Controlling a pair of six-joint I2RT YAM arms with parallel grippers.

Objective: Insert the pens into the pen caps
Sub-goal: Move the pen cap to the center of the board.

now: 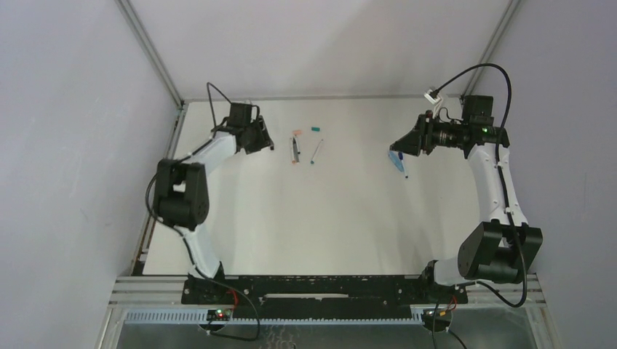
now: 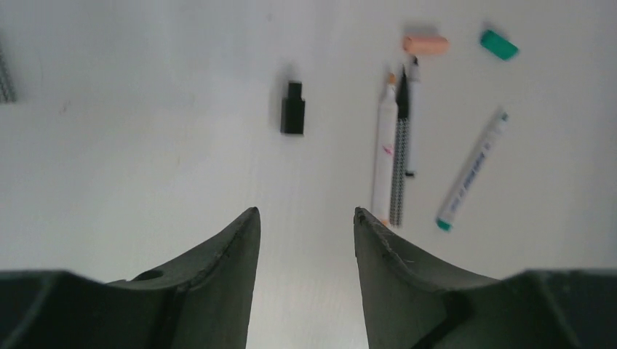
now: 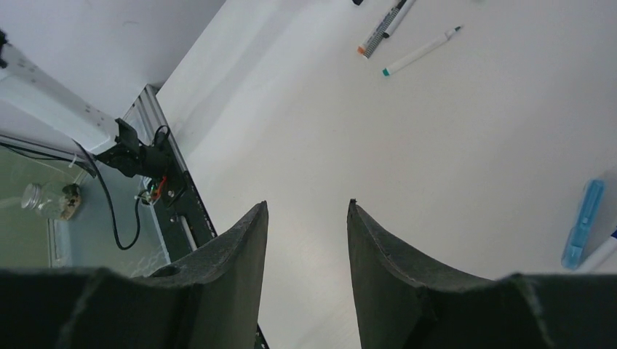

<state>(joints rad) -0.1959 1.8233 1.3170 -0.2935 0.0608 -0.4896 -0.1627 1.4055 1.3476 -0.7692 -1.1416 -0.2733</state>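
My left gripper is open and empty at the far left of the table. In the left wrist view a black cap lies just ahead of its fingertips. To the right of the cap lie a white pen, a patterned black pen and a teal-tipped white pen. A salmon cap and a teal cap lie beyond them. My right gripper is open and empty above a light-blue pen, which lies to the right of its fingers.
The pens and caps sit at the table's far middle. Grey walls and metal rails close in the far and side edges. A black rail with wiring and a glass jar lie past the near edge.
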